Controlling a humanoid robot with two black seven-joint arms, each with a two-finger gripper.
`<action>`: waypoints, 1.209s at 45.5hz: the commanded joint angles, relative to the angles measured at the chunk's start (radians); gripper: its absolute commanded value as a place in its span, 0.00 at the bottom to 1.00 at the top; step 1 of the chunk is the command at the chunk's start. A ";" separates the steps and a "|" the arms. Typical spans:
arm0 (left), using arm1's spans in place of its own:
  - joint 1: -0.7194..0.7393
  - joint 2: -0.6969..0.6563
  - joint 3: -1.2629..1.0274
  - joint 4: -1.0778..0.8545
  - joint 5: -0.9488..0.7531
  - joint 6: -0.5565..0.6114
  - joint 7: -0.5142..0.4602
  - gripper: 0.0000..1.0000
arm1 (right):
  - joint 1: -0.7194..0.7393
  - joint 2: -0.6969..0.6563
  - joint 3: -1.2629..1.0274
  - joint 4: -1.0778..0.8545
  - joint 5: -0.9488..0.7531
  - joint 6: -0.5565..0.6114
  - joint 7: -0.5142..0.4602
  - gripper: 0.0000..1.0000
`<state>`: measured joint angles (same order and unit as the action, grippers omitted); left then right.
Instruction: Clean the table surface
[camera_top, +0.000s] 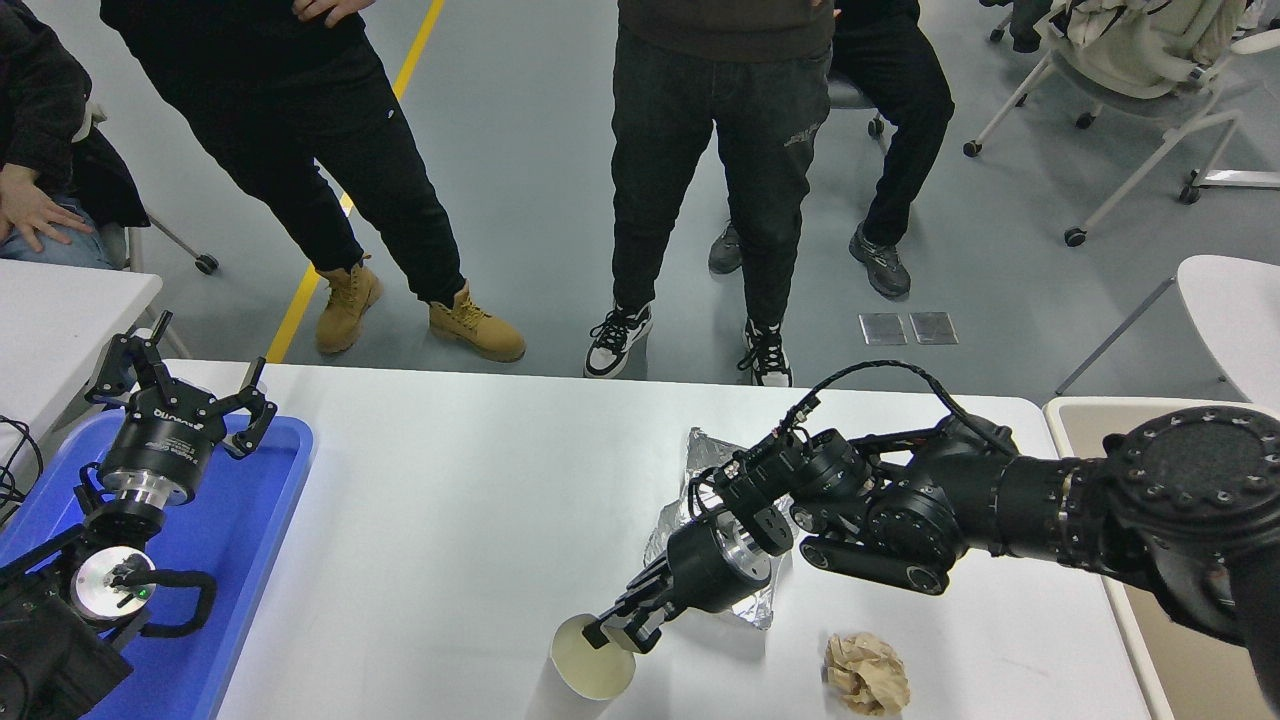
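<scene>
white table surface (450, 520) spreads beneath the right gripper (612, 632) — its fingers pinch the rim of a tilted paper cup (590, 668); crumpled foil (715, 470) lies behind them, a paper wad (866, 673) off to their side. left gripper (180, 395) splayed wide over the blue tray (250, 520).

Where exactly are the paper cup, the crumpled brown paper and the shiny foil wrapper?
paper cup (590, 672): head view, on its pale inside wall.
crumpled brown paper (866, 673): head view, on the middle of the wad.
foil wrapper (706, 462): head view, on its upper flap, above the right arm.
</scene>
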<state>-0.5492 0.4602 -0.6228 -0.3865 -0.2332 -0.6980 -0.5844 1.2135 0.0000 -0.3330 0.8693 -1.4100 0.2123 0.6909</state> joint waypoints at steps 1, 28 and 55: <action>0.000 0.000 0.000 0.000 0.000 0.000 0.000 1.00 | 0.023 -0.011 0.089 -0.004 0.039 -0.001 0.029 0.00; 0.000 0.000 0.000 0.000 0.000 0.000 0.000 1.00 | 0.024 -0.118 0.299 -0.038 0.184 0.005 0.029 0.00; 0.000 0.000 0.000 0.000 0.000 0.000 0.000 1.00 | 0.008 -0.225 0.342 -0.104 0.281 0.010 0.027 0.00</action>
<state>-0.5492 0.4602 -0.6228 -0.3866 -0.2332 -0.6980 -0.5845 1.2354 -0.1823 -0.0044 0.8230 -1.1927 0.2254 0.7192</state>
